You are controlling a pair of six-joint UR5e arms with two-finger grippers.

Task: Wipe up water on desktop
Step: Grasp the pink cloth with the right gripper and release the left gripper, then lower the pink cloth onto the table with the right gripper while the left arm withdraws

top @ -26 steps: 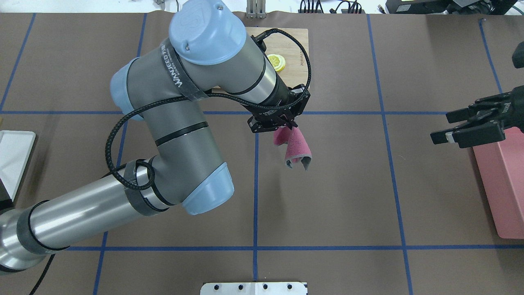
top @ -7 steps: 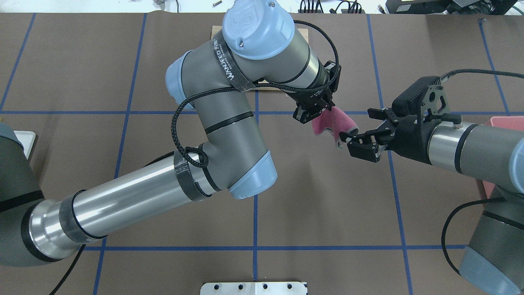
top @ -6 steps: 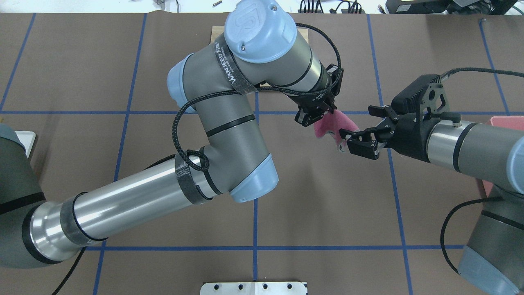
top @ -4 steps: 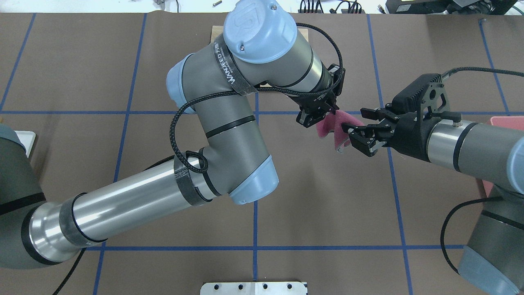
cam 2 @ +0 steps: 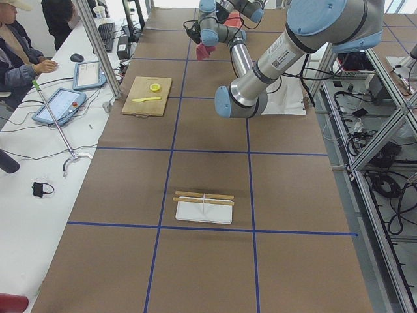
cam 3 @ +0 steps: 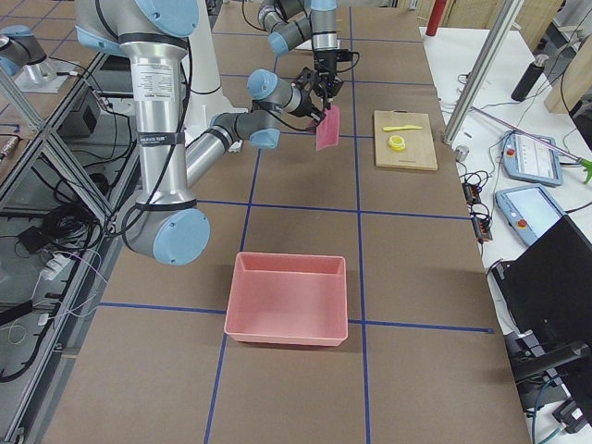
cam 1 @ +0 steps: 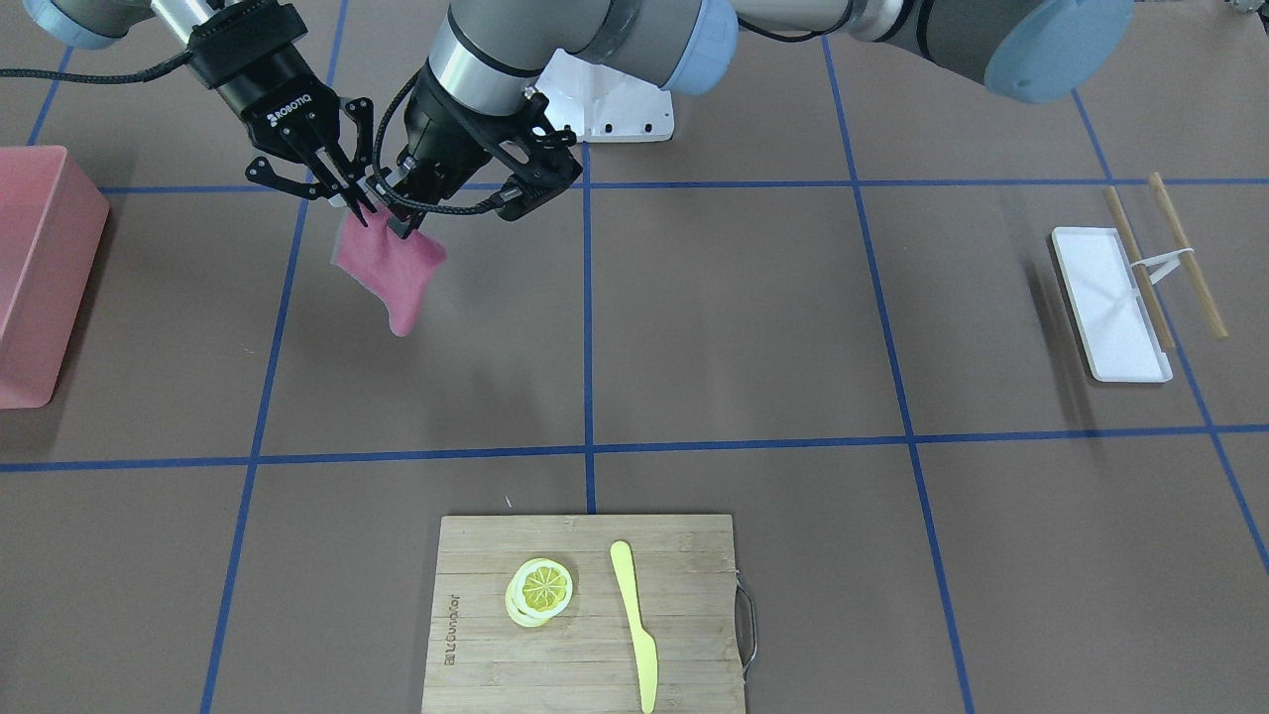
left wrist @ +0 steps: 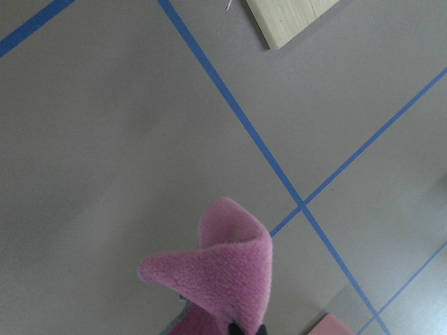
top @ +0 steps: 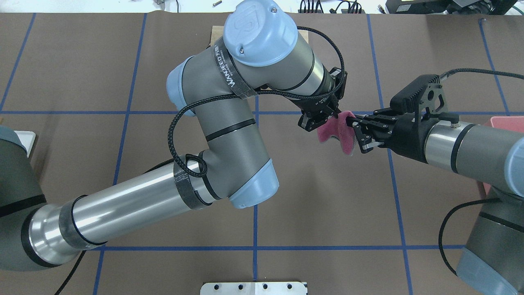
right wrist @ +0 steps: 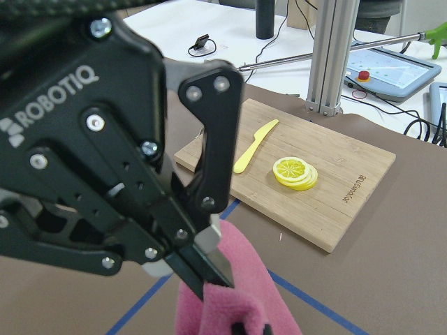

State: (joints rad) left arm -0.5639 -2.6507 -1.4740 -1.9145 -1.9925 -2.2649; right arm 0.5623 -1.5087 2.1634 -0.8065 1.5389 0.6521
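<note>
The desktop (cam 1: 744,317) is brown with blue tape lines; I see no water on it. A pink cloth (cam 1: 392,263) hangs in the air above it, right of centre in the overhead view (top: 337,131). My left gripper (top: 327,119) is shut on the cloth's upper edge, as the front view (cam 1: 400,223) also shows. My right gripper (top: 351,122) meets it from the right and is closing on the same edge of the cloth, right beside the left one (cam 1: 355,203). The right wrist view shows the left gripper (right wrist: 209,269) pinching the cloth (right wrist: 237,286).
A bamboo cutting board (cam 1: 684,555) with lemon slices (cam 1: 540,590) and a yellow knife (cam 1: 634,625) lies at the far side. A pink bin (top: 505,121) stands on my right. A white tray (cam 1: 1110,307) with chopsticks (cam 1: 1175,253) lies on my left.
My left arm carried the cloth to the right. My right arm came in from the right, reached the cloth with open fingers and is closing them on its edge.
</note>
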